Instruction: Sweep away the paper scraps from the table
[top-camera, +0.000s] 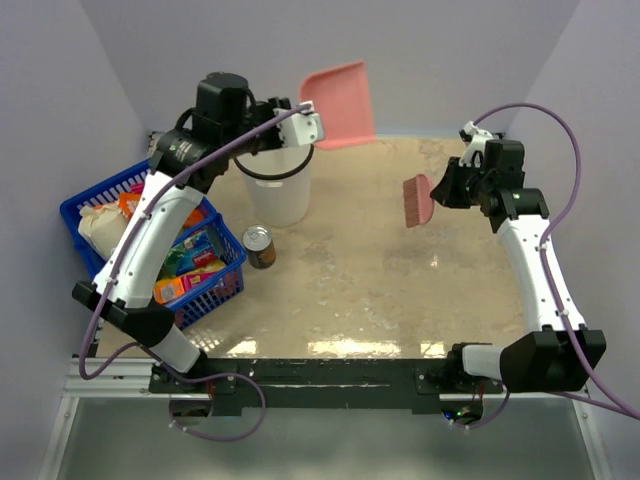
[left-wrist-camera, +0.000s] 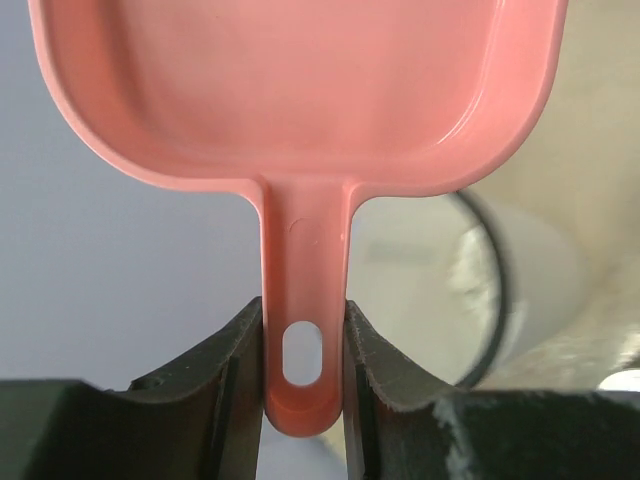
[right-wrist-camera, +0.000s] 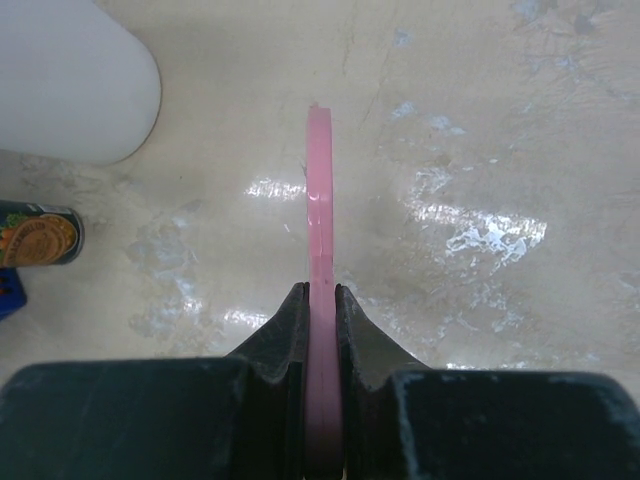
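Left claw (left-wrist-camera: 303, 340) is clamped on the handle of the pink dustpan (top-camera: 340, 100). I see the pan raised over the white bin (top-camera: 278, 185), its long axis running from the fingers toward the right. Right claw (right-wrist-camera: 320, 300) pinches the pink brush (top-camera: 418, 200), which points left above the beige table (top-camera: 380, 290).

Top view: high above near edge, looks down over whole table (top-camera: 400, 290). Left wrist: close behind dustpan (left-wrist-camera: 300, 90), faces far wall (left-wrist-camera: 120, 280). Right wrist: close along brush (right-wrist-camera: 319, 250), faces down. All catch white bucket (top-camera: 278, 190).
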